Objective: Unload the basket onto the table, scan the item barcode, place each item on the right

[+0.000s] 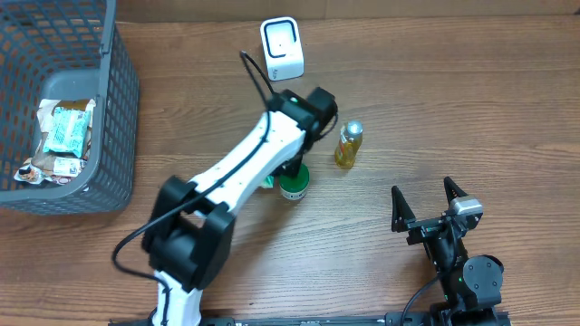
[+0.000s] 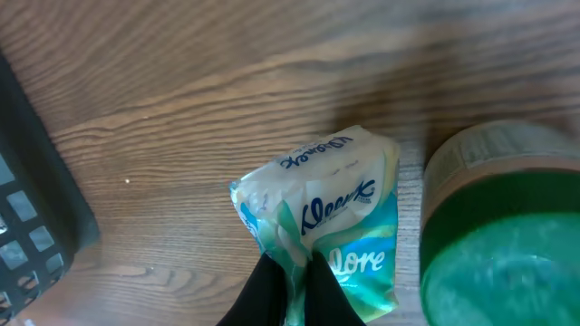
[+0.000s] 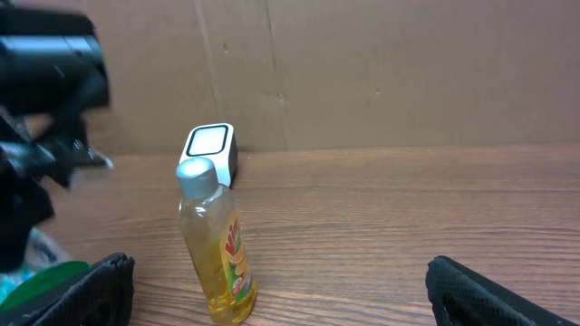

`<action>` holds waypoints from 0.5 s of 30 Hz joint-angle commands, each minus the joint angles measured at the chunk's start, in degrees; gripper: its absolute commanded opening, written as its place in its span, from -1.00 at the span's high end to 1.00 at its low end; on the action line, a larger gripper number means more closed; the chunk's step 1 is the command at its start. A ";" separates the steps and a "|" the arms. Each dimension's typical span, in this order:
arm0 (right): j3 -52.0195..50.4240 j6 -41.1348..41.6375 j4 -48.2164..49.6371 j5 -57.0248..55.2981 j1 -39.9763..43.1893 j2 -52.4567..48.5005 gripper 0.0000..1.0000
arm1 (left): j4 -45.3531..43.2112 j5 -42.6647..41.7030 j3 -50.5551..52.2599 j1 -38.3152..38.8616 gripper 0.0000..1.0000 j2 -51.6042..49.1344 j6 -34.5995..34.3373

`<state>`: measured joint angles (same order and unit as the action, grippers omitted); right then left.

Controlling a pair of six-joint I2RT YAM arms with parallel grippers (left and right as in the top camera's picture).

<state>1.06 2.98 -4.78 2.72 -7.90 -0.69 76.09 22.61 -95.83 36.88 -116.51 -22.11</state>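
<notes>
The left gripper (image 2: 288, 288) pinches the bottom edge of a Kleenex tissue pack (image 2: 326, 208), its dark fingers pressed together on the wrapper. The pack is on the robot's side of the white scanner (image 1: 282, 47) and well apart from it. A green-lidded jar (image 1: 294, 186) sits just beside the pack, and a yellow bottle (image 1: 348, 145) stands between the scanner and the right gripper (image 1: 422, 195). That gripper waits farthest from the scanner, its claw spread wide and empty. Off to the scanner's left, a grey basket (image 1: 118, 109) holds other packets. The grasp looks done. What seems left is carrying the pack to the scanner's window and turning its barcode, which no view shows, toward it. Whether the pack has left the table cannot be told.
</notes>
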 commanded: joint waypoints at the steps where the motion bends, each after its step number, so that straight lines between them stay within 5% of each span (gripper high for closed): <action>1: -0.61 -0.07 0.15 -0.26 0.24 0.50 -1.00 | 0.31 2.19 0.55 2.10 0.91 -2.49 -0.96; 15: -0.61 -0.07 0.15 -0.26 0.24 0.50 -1.00 | 1.49 1.05 -2.89 2.91 0.92 -2.32 -2.27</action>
<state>1.06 2.98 -4.78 2.72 -7.90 -0.69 77.41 23.42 -96.95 39.68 -119.07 -23.59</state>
